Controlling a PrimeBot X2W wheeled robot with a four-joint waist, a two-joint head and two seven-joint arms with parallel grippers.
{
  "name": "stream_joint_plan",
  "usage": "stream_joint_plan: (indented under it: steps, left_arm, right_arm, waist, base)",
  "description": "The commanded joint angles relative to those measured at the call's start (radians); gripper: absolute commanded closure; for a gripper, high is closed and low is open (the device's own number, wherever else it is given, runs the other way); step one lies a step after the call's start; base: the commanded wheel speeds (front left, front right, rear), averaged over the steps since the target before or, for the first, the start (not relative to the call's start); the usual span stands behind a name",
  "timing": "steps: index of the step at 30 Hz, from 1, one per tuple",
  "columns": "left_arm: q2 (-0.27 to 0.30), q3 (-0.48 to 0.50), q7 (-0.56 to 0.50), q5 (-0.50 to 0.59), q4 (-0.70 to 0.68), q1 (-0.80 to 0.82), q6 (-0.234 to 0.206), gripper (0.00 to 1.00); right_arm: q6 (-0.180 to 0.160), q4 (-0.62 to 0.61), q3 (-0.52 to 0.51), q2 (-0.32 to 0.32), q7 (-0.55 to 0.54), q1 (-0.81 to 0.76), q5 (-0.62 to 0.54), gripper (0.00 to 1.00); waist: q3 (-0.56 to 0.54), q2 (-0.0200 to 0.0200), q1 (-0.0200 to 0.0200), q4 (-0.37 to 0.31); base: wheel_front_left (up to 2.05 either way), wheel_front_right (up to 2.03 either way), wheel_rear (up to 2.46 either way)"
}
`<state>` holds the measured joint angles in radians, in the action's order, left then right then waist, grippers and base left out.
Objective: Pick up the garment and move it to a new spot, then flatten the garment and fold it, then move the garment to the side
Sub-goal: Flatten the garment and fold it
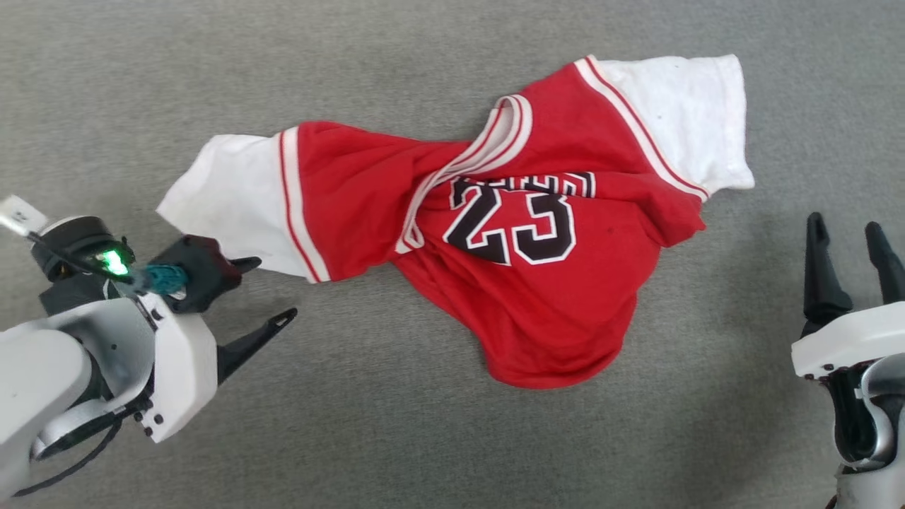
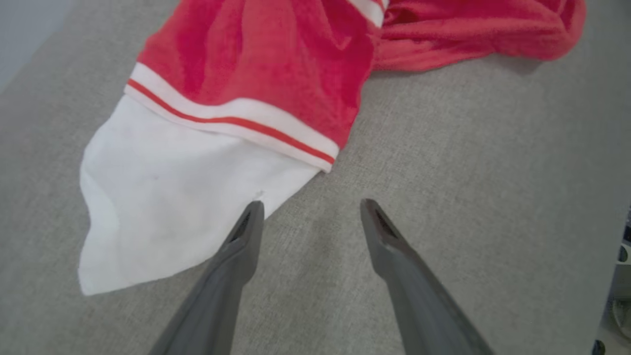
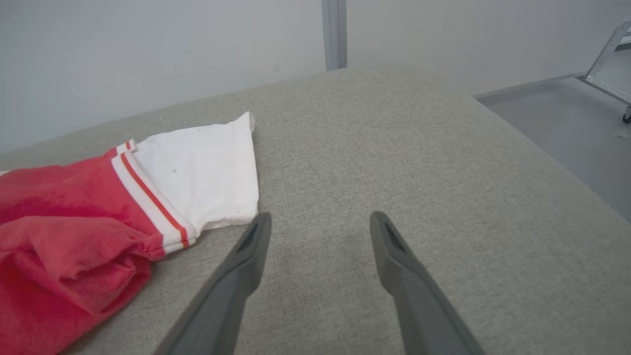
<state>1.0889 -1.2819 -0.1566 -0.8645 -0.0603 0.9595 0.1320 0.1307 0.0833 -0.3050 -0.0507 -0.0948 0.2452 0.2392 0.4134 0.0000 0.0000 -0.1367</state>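
Surface: grey woven cloth top, broad and flat, with a rounded far edge in the right wrist view.
Garment: the garment lies crumpled on that surface, in the middle of the head view and slightly to its right, chest side up.
Layout: body bunched and twisted, lower hem gathered into a rounded lump toward the robot.
Number: black "23" with white outline, readable, its top partly covered by a fold.
Collar: striped neck trim runs slantwise across the red, folded over itself.
Left sleeve: white sleeve spread out on the robot's left, red-and-white band at its seam.
Right sleeve: second white sleeve lies flat at the far right, same banding.
Left gripper: left gripper sits low at the left sleeve's near corner, fingers spread wide with nothing between them.
Contact: in the left wrist view one fingertip meets the sleeve's edge; whether it touches the cloth or hangs just over it, I cannot tell.
Left wrist: a green light glows beside a teal plug.
Right gripper: right gripper at the lower right, fingers parted and pointing up the view, holding nothing.
Right position: over bare surface, near the right sleeve but apart from it.
Background: pale wall behind the surface, grey floor to the right.
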Motion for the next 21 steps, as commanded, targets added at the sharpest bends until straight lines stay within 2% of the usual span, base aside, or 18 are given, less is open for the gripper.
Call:
stream_joint_plan:
  steps: [1, 8, 14, 20, 21]
  left_arm:
    - [-0.002, 0.002, -0.018, 0.026, -0.008, -0.009, -0.003, 0.0]
    - [0.024, 0.001, -0.05, 0.102, 0.027, -0.016, -0.003, 0.0]
    - [0.043, 0.001, -0.014, 0.098, 0.083, 0.004, -0.003, 0.0]
    - [0.012, -0.002, -0.003, 0.116, 0.13, 0.009, -0.003, 0.0]
    - [0.007, -0.003, -0.003, 0.119, 0.135, 0.008, -0.003, 0.18]
  right_arm:
    - [0.0, 0.006, 0.006, -0.001, 0.011, -0.002, 0.009, 0.0]
    - [0.0, 0.038, 0.013, -0.001, 0.048, -0.018, 0.035, 0.0]
    - [0.0, 0.057, 0.022, -0.001, 0.063, -0.023, 0.043, 0.0]
    - [0.0, 0.062, 0.027, -0.001, 0.067, -0.006, 0.042, 0.0]
    - [0.0, 0.06, 0.027, -0.001, 0.065, -0.004, 0.039, 0.0]
  waist:
    - [0.014, 0.0, 0.0, -0.02]
    - [0.035, 0.0, 0.0, -0.068]
    - [0.039, 0.0, 0.0, -0.08]
    - [0.051, 0.0, 0.0, -0.08]
    - [0.054, 0.0, 0.0, -0.079]
  base:
    - [0.0, 0.0, 0.0]
    - [0.0, 0.0, 0.0]
    - [0.0, 0.0, 0.0]
    - [0.0, 0.0, 0.0]
    - [0.0, 0.0, 0.0]
